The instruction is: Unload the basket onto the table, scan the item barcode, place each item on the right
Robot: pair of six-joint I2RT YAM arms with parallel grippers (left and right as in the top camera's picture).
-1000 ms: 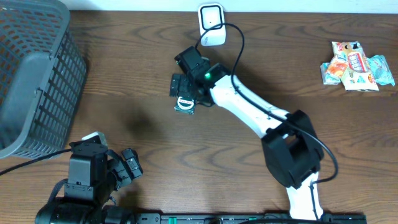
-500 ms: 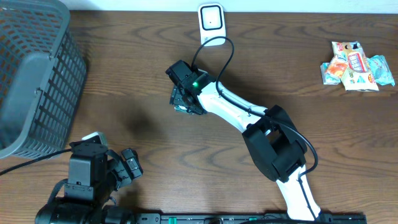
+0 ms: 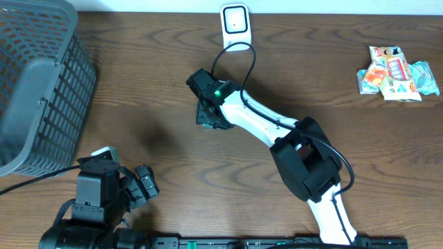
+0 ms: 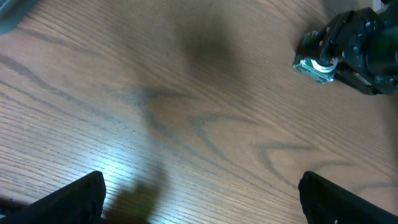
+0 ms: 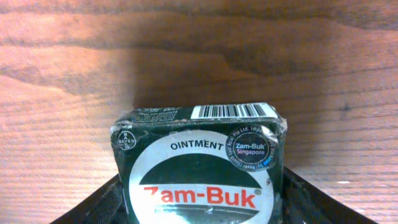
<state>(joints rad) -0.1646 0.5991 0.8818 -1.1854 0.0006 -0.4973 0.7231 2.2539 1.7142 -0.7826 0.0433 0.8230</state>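
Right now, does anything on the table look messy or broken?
Nothing looks spilled or broken. The only untidy bit is the snack packets, heaped crookedly over each other at the far right of the table.

"ointment" and "zam-buk" on dark tin [image 5: 199,168], "zam-buk singapore" on its sticker [image 5: 252,152]

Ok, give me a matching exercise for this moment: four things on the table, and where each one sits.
Things:
1. basket
2. scanner
3. snacks
4. tin

Places (overhead view):
a. between the fingers of the right gripper
b. top right
c. far left
d. top edge, centre

Pairs: 1-c, 2-d, 3-b, 4-a
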